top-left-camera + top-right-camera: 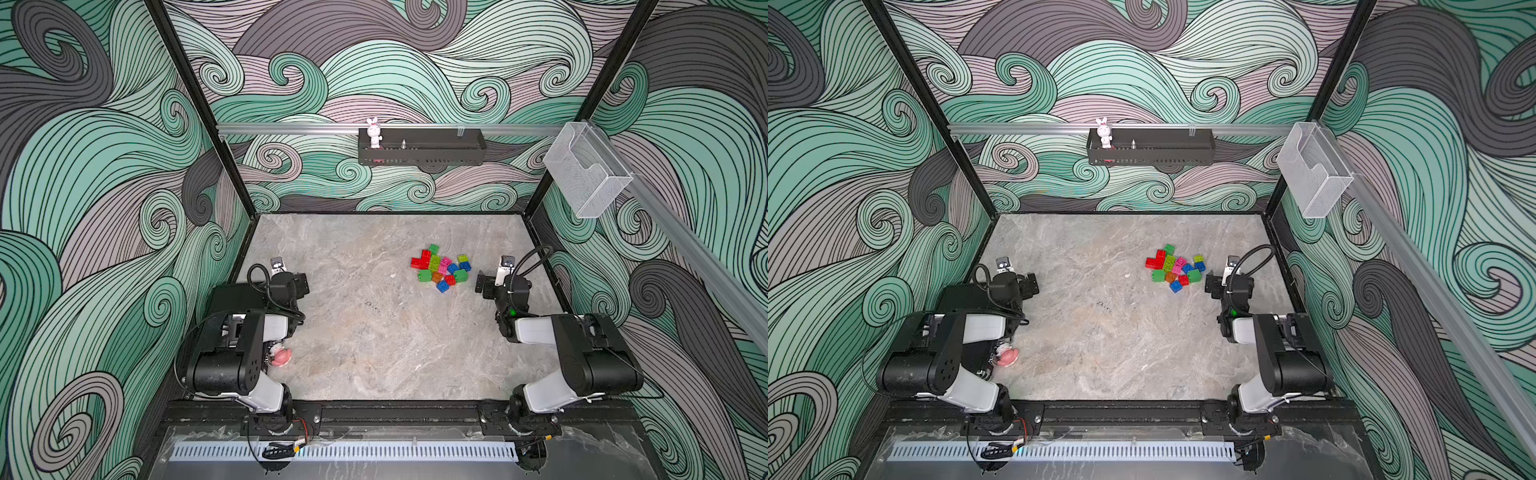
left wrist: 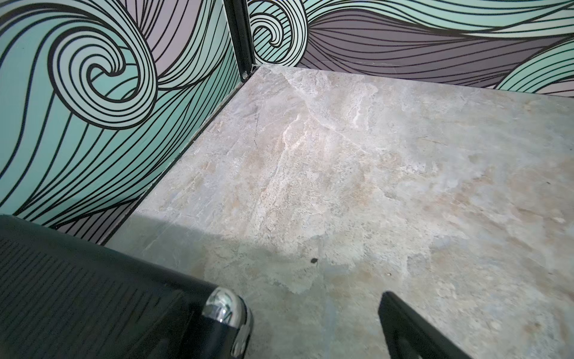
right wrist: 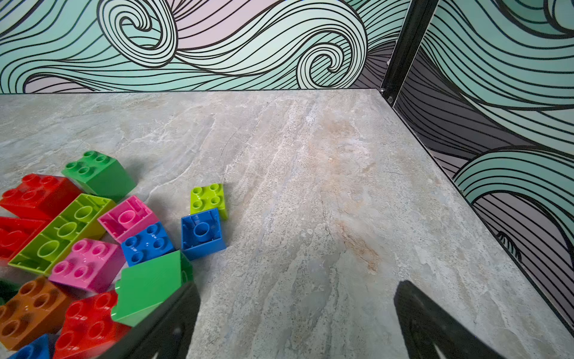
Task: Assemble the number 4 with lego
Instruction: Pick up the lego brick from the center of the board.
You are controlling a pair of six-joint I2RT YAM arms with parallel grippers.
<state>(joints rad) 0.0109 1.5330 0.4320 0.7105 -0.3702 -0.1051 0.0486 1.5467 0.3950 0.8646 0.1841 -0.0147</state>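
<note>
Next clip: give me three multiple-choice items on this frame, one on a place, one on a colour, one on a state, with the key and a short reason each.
1. The heap of coloured studded plastic bricks lies:
A. next to the right hand
B. in the far left corner
C. at the near edge

2. The long brick lying underside-up is:
A. orange
B. blue
C. lime

3. The right hand's jaws are:
A. shut on a red brick
B. open, empty
C. shut, empty

Key:
1 A: in both top views the heap sits just off that hand.
2 C: the right wrist view shows its hollow lime side.
3 B: bare stone-pattern tabletop shows between them.
</note>
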